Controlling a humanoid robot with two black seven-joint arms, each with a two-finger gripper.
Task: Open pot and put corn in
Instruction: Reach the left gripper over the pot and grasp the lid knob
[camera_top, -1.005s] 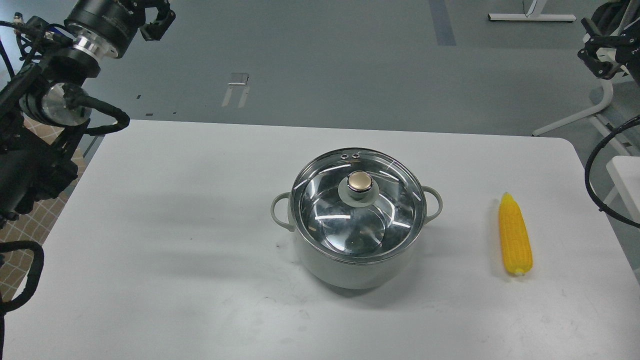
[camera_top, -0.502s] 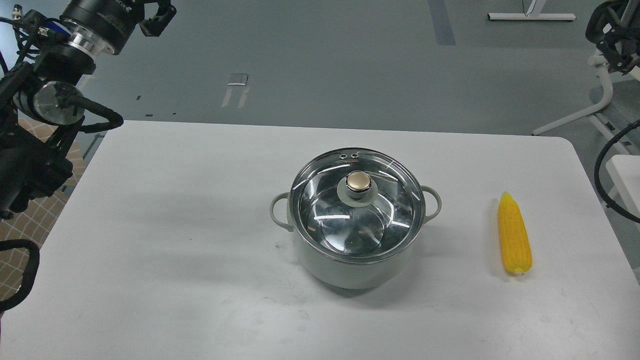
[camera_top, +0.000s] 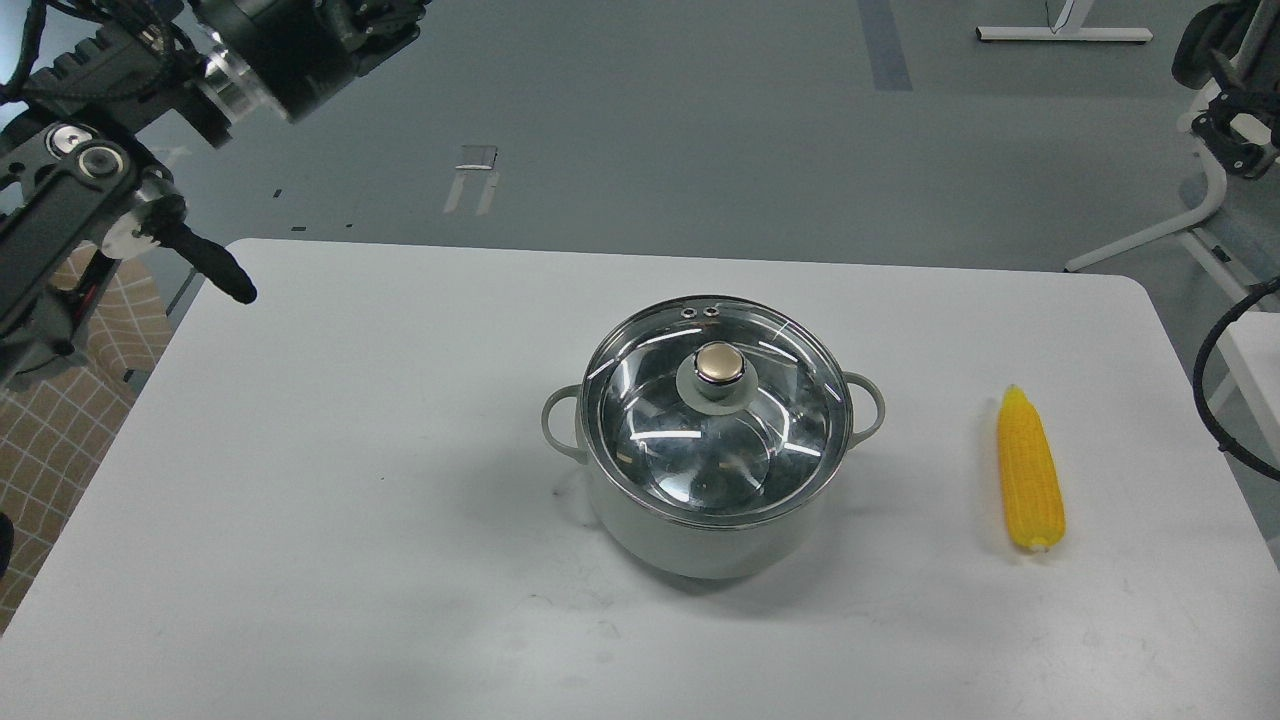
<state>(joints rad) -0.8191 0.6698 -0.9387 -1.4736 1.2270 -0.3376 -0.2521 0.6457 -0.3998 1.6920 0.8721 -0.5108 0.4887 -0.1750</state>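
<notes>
The pale grey-green pot (camera_top: 700, 545) stands in the middle of the white table, with its two loop handles to the left and right. The round glass lid (camera_top: 640, 400) with a gold knob (camera_top: 717, 363) sits shut on it. The yellow corn (camera_top: 1030, 472) lies on the table to the right of the pot, pointed end away from me. My left gripper (camera_top: 385, 15) is high at the top left, far from the pot, with its fingers cut off by the frame edge. My right gripper (camera_top: 1228, 130) is at the far right edge, dark and small, well behind the corn.
The white table (camera_top: 350, 480) has rounded far corners. Beyond it is grey floor with a white stand leg (camera_top: 1150, 235) at the right. A black cable (camera_top: 1205, 380) hangs by the table's right edge.
My left arm has swung to the right, so its wrist and gripper now lie nearer the top centre. The right gripper has shifted slightly at the right edge. Pot, lid and corn have not moved.
</notes>
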